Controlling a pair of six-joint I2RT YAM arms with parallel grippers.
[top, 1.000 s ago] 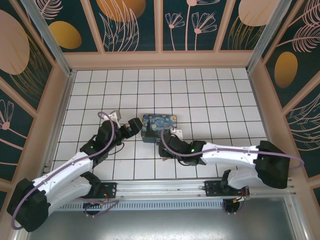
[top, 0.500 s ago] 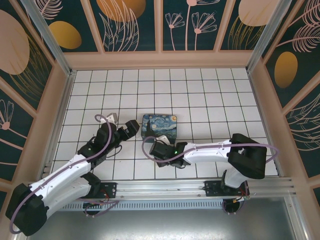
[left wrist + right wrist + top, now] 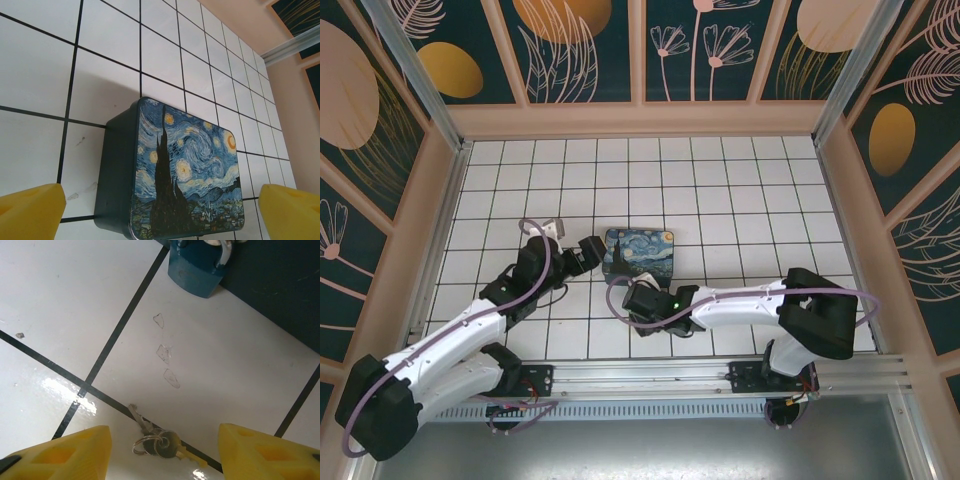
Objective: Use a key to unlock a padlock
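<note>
A small padlock [image 3: 194, 271] with a blue-teal body and a silvery shackle sits on the tile against the dark side of the painted box [image 3: 280, 285]. One silvery key and one brass-yellow key on a ring [image 3: 157, 442] lie across a black grout line. My right gripper [image 3: 162, 460] hangs open just above them, one yellow finger [image 3: 60, 455] on each side. In the top view the right gripper [image 3: 638, 297] is just in front of the box [image 3: 642, 254]. My left gripper [image 3: 588, 250] is open at the box's left end, its yellow fingertips [image 3: 30, 212] wide apart with nothing held.
The starry-night lid of the box [image 3: 187, 170] faces the left wrist camera. White tiled floor [image 3: 740, 200] stretches behind and to the right. Wooden walls [image 3: 640, 120] enclose the floor, and a metal rail [image 3: 650, 378] runs along the near edge.
My right arm has shifted a little and its gripper has come down, now over the keys. The left gripper has barely shifted.
</note>
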